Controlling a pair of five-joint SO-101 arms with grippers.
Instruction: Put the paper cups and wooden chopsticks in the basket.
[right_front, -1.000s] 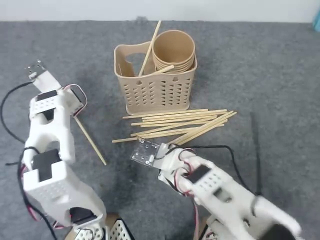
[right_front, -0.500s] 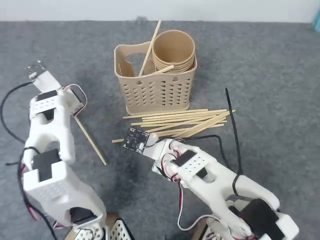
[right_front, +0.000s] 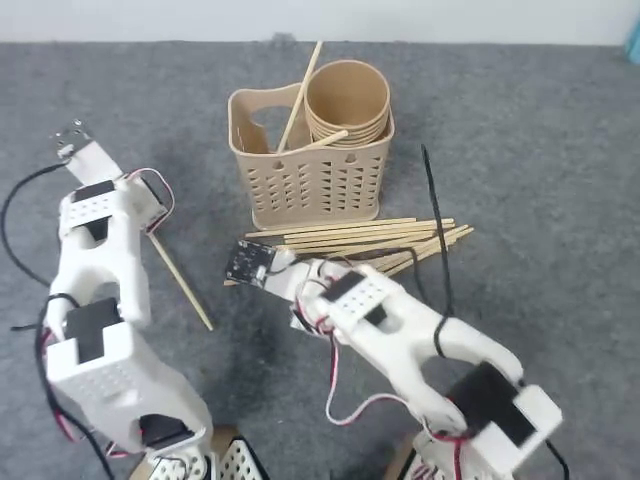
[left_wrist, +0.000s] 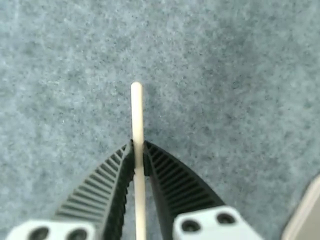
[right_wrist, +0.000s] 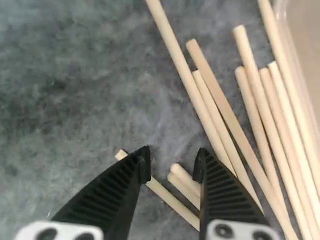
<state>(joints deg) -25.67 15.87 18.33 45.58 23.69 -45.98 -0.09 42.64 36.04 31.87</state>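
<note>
Right pincer (right_wrist: 172, 152) has advanced, parted, over the chopsticks (right_wrist: 225, 115); left pincer (left_wrist: 138, 147) clenches a lone chopstick (left_wrist: 136, 112).

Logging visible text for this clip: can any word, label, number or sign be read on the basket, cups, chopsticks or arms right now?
None can be read.
The basket, the paper cups and the wooden chopsticks are plain, with no print.
The dark board at the right arm's wrist: any marks on it are too small to tell.
</note>
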